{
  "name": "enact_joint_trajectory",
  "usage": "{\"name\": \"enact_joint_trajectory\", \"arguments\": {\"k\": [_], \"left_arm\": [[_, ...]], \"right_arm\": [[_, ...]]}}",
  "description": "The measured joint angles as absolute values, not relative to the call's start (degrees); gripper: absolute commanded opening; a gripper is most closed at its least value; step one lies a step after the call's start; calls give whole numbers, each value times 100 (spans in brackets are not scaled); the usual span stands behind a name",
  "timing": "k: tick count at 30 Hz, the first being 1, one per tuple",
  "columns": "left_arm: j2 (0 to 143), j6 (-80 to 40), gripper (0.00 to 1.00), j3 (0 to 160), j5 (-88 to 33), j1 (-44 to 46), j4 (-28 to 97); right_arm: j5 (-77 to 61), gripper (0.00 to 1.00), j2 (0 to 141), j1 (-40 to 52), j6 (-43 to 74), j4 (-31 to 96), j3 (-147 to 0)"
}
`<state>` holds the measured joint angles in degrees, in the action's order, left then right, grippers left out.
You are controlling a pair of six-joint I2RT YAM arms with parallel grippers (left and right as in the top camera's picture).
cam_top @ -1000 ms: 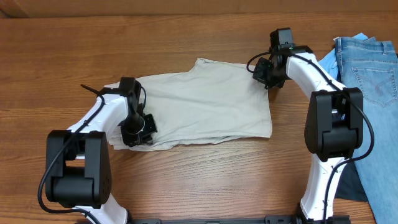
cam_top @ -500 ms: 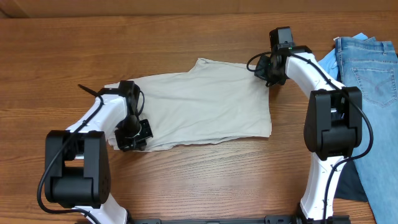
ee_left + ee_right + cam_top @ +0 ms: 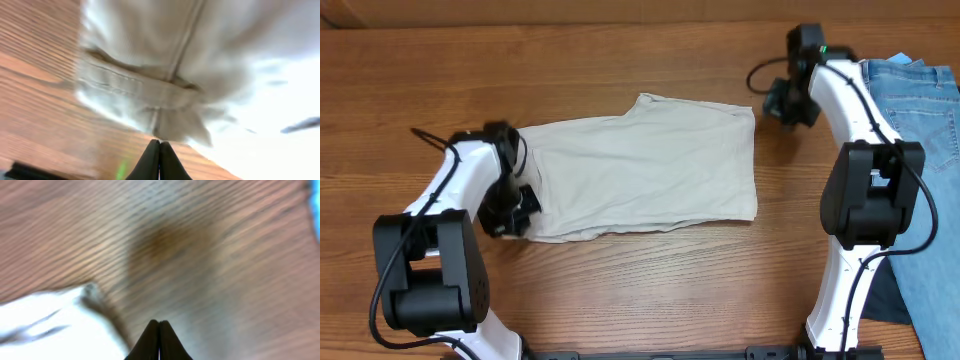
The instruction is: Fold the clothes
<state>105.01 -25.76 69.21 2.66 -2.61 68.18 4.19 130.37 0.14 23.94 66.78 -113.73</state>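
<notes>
The clothes (image 3: 640,165), a pale beige garment, lie folded flat in the middle of the wooden table. In the left wrist view its seamed, stitched edge (image 3: 150,90) fills the upper part. My left gripper (image 3: 515,205) sits at the garment's left edge, shut and empty, its tips (image 3: 160,143) over bare wood just short of the cloth. My right gripper (image 3: 782,103) is beside the garment's far right corner, shut with nothing in it. In the right wrist view its tips (image 3: 159,323) hang over wood, with the cloth's corner (image 3: 50,315) at lower left.
Blue denim jeans (image 3: 920,120) lie along the table's right side, behind the right arm. Bare wood surrounds the garment at the front and back.
Both grippers have drawn outward off the garment: the left one to the left, the right one to the right and slightly back. The garment lies still.
</notes>
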Motion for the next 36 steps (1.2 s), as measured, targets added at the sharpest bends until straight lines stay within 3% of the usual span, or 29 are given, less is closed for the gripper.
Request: {"name": "enact_joint_trajectory", "arguments": {"k": [4,11,22,30,36], "left_arm": [[10468,-2574,4,7655,318,-148,7096],[10342,-2331,4,7911,-228,462,6969],[10342,-2191,4,7725,-1315,1557,6464],[10342,-2255,4,7583,-1487,1614,6114],[10342,-2298,4,6991,-1765,1614,5621]], "right_arm": [[141,4,12886,56,2397,7922,-12272],[-475,4,12451,386,2370,9391,-12390],[-897,4,12449,2359,2418,8342,-10687],[-1822,4,12449,2403,2412,7343,-9393],[-2029,4,12449,2399,2386,7266,-8899]]}}
